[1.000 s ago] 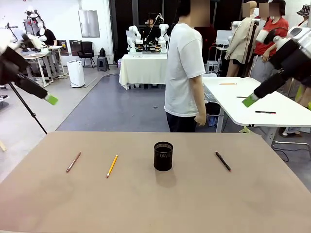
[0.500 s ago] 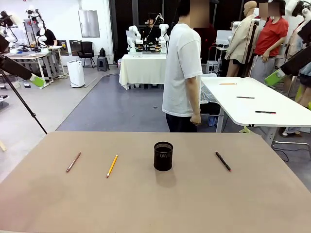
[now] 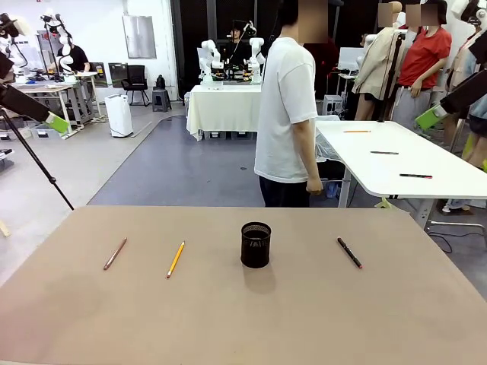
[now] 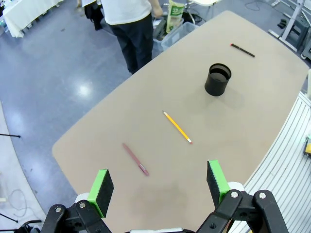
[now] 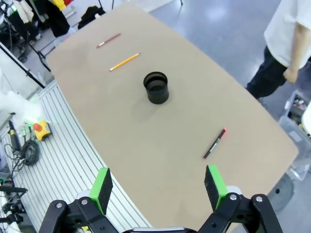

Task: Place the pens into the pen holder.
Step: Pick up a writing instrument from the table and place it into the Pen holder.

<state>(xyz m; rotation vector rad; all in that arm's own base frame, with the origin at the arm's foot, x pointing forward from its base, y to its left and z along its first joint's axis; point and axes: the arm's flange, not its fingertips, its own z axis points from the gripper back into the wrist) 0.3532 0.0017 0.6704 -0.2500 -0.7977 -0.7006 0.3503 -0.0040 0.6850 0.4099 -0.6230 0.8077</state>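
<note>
Opening step, by the look of it: nothing gripped, nothing yet in the pen holder (image 3: 256,244). High above the worktop (image 3: 304,319), left pincer (image 4: 159,183) with jaws spread wide, green pads bare, nothing between them. Likewise raised, wide open and empty: right pincer (image 5: 158,185).

Upright at mid-worktop, well apart from every pen, pen holder as a small black mesh cup with solid rim, mouth facing up, inside dark and seemingly empty from above. Flat on the worktop to its left, lying slantwise, yellow pencil (image 3: 176,259). Further left, near the pencil but not touching, roughly parallel to it, brown pen (image 3: 116,253). Alone on the holder's right, also flat, black pen (image 3: 349,252), red at one end in the right wrist view. All three thin, low against the surface, likely fiddly to pinch.

Next, probably: one pen per side, with pencil or brown pen for the left pincer and black pen for the right pincer. Calls for coming down over the middle of the shaft, turning the wrist with pads straddling it crosswise, and closing just above the worktop without scraping. Then lifting, tipping the pen upright, and lowering it through the narrow mouth without knocking the light cup over. Beyond the far edge, person (image 3: 285,114) standing, hands off the worktop.
</note>
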